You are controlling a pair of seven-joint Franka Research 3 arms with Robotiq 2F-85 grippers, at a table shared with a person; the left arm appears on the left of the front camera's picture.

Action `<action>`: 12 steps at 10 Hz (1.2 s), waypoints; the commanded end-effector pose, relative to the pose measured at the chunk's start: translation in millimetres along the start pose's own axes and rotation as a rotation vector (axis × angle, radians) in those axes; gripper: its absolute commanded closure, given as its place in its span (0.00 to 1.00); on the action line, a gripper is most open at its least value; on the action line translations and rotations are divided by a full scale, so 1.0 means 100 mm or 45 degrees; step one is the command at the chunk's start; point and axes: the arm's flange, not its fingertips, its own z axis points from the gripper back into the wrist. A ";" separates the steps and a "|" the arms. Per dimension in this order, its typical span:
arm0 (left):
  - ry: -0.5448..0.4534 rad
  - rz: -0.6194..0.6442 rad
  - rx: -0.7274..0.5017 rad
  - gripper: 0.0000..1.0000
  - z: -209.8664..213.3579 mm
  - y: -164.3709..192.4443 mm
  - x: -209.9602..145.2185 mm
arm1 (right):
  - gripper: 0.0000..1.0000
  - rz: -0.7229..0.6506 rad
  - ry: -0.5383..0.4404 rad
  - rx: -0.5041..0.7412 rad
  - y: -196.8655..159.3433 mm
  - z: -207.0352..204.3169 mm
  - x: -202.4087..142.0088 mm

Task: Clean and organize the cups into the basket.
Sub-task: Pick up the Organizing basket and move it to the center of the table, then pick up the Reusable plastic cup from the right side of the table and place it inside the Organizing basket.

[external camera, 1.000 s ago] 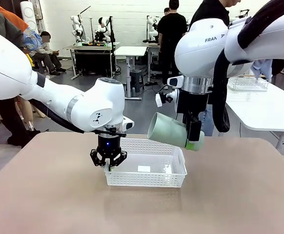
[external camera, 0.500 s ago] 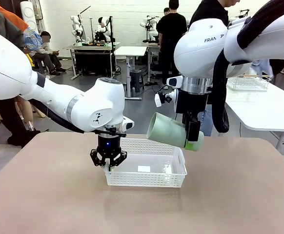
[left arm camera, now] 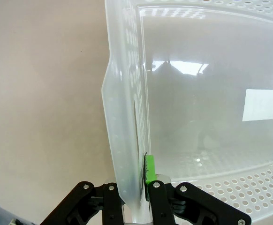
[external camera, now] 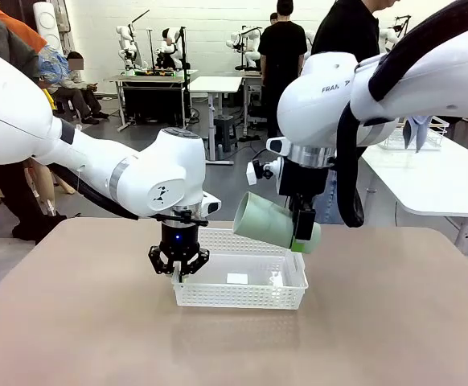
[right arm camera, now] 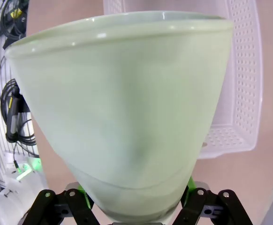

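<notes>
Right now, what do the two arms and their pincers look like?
Both arms are glossy white with rounded shells. The left arm has a grey joint band and a blue light above the left pincer. The right arm carries black lettering, a silver ring and a thick black hose. That pincer and the right pincer are black linkages with green pads.

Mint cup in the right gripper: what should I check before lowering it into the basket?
1. Grip: right gripper clamps the mint cup near its base: ok.
2. Basket steadied: left gripper is shut on the basket at its left wall: ok.
3. Basket floor free for the cup: ok, just a white label on it.
4. Cup upright: not ok, tilted, mouth toward the left arm's side.
5. Cup directly over the basket: cannot tell, depth is unclear in the front view.
</notes>
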 end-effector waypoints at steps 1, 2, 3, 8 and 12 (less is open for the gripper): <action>0.006 -0.004 0.003 1.00 0.00 0.00 -0.02 | 0.21 0.027 -0.018 0.052 -0.14 -0.08 0.05; 0.006 -0.004 0.003 1.00 0.00 0.00 -0.02 | 0.21 0.030 -0.039 0.070 -0.17 -0.13 0.03; 0.006 -0.004 0.003 1.00 0.00 0.00 -0.02 | 0.21 0.034 -0.072 0.083 -0.20 -0.16 -0.01; 0.006 -0.004 0.003 1.00 0.00 0.00 -0.02 | 0.21 0.028 -0.158 0.103 -0.33 -0.44 -0.07; 0.006 -0.004 0.003 1.00 0.00 0.00 -0.02 | 0.21 -0.005 -0.178 0.142 -0.44 -0.69 -0.12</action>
